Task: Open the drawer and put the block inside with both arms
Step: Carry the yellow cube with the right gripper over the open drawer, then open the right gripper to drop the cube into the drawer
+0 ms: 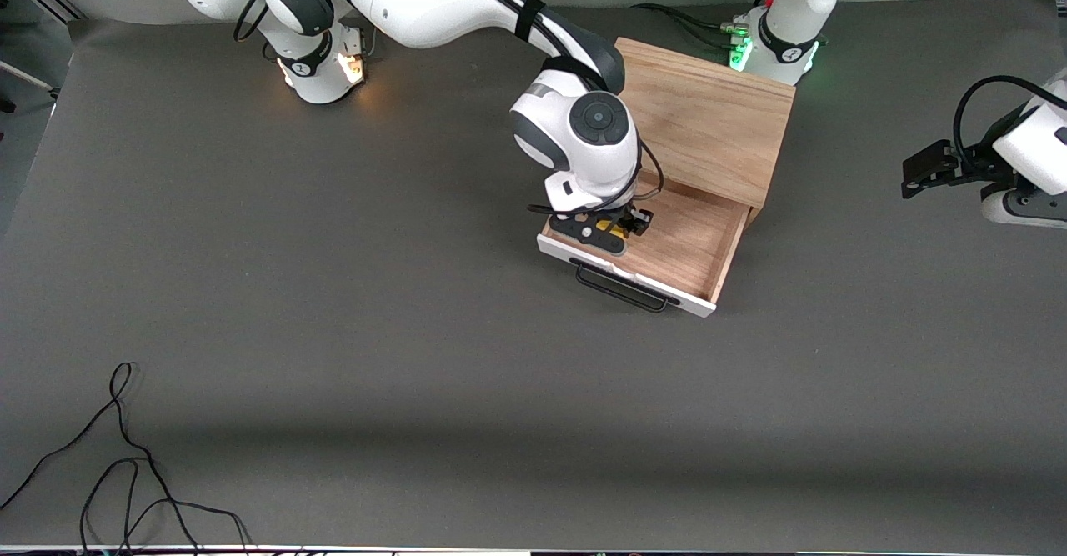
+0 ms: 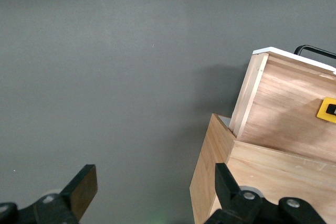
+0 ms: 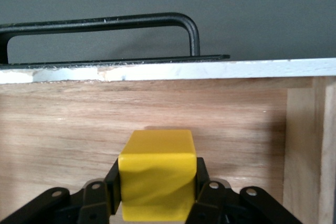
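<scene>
You've got the right gripper (image 1: 615,229) down inside the open drawer (image 1: 696,243), its 2 fingers pinching the yellow block (image 3: 157,174) from either side, close to the white front panel (image 3: 168,70) and its black handle (image 3: 105,27). From the right wrist view the block looks low in the tray, though I can't tell whether its underside is touching the wood floor or riding just above it. That's your first risk: let go while it's off the floor and the block could bounce or roll toward the panel, maybe tipping onto an edge. Second risk: the gripper sits tight to the front panel, so spreading the fingers or lifting out at an angle could catch the panel rim and drag the drawer on its slides. Third, a finger pad may stick to the block and carry it back up as you rise. The box (image 1: 708,114) isn't being held by anything, so any snag moves the whole thing. Your left gripper (image 2: 149,192) waits off at the left arm's end of the table, fingers spread wide with nothing between them, over bare mat (image 2: 105,77) beside the box corner.
</scene>
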You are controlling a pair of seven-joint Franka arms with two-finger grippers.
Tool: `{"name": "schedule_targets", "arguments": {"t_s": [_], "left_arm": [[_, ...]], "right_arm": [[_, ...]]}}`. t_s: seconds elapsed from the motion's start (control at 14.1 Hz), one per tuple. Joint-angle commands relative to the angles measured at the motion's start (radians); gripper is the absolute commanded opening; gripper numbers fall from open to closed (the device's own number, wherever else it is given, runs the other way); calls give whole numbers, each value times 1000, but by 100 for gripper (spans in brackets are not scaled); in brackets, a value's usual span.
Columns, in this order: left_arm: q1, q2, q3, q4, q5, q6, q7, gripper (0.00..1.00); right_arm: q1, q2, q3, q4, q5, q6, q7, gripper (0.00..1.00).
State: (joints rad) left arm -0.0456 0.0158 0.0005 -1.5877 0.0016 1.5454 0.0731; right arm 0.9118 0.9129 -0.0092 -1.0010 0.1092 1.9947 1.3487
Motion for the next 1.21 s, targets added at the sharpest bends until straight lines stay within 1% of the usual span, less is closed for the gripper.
{"name": "schedule_targets", "arguments": {"t_s": [0.0, 0.43, 0.71, 0.85, 1.0, 1.14], "left_arm": [[1, 6, 6, 12, -14, -14, 20, 100], [1, 7, 7, 12, -14, -14, 20, 100], [1, 15, 7, 12, -14, -14, 20, 100], [1, 21, 7, 12, -14, -11, 20, 100], [3, 22, 7, 12, -14, -11, 20, 100], [3, 24, 7, 12, -14, -11, 20, 100]], "right_arm": [[10, 17, -6, 44, 6, -4, 36, 100], [18, -17, -11, 48, 4, -22, 36, 100], [-5, -118, -29, 47, -2, -126, 23, 100], [-69, -192, -20, 41, -2, -142, -5, 100], [-120, -259, -20, 21, -2, -171, -115, 100], [-187, -334, -20, -26, 0, -223, -265, 100]]}}
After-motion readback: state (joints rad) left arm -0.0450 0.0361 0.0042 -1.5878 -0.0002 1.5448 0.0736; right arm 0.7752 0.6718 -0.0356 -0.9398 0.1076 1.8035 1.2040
